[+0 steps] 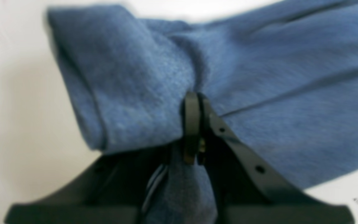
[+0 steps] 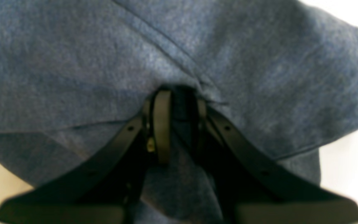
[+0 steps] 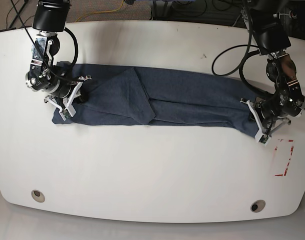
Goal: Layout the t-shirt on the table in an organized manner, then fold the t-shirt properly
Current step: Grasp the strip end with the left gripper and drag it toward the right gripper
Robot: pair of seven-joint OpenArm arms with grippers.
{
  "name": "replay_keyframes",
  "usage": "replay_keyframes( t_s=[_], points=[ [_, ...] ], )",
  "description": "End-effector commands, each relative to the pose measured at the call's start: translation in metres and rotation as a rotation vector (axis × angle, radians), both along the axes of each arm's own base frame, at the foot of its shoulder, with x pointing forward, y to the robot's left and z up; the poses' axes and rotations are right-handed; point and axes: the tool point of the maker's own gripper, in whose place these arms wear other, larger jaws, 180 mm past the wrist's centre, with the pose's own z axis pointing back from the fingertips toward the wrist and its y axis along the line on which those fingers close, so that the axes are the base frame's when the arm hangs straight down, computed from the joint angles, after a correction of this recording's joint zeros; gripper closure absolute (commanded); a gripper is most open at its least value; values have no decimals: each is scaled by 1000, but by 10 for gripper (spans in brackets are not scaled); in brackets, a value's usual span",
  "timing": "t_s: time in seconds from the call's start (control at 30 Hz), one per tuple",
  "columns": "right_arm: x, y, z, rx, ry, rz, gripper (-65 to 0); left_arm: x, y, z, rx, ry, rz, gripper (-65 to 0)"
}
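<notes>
— Across the middle of the base view, we see the shirt (image 3: 162, 102) stretched into a long band on the table (image 3: 142, 175), running from left of the frame to right, with a diagonal fold left of center.

— And our grippers?

— At the band's right end we have the left gripper (image 3: 256, 121), its fingers (image 1: 192, 124) pressed together on a pinch of cloth; a tuck of fabric hangs down between the jaws in the left wrist view. At the left end the right gripper (image 3: 72, 102) is clamped on the shirt too, with dark cloth bunched between its fingers (image 2: 162, 124).

— Anything else on the table?

— Two grey holes (image 3: 37, 195) near the lower edge, and a red mark (image 3: 284, 157) at lower right, just beside the left gripper but apart from the cloth.
</notes>
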Motion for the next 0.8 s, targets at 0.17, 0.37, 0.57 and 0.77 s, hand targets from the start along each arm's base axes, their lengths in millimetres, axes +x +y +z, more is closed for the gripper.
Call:
replay_keyframes(
  t_s=[0.17,0.37,0.57,0.77],
  points=[
    [-5,-10,-3,-46,38,3,-103,0,-58,39,117,-135,-220,-22],
    [-5,-10,-4,-46,39,4,-103,-9,-113,33,100,-137,-327,-24],
    [-4,-10,-3,-47,36,5,-103,-6,-152,35,86,-138,-363,-25],
    [-4,-10,-2,-47,34,5,-103,0,-184,42,91,-160,-391,-26]
  ],
)
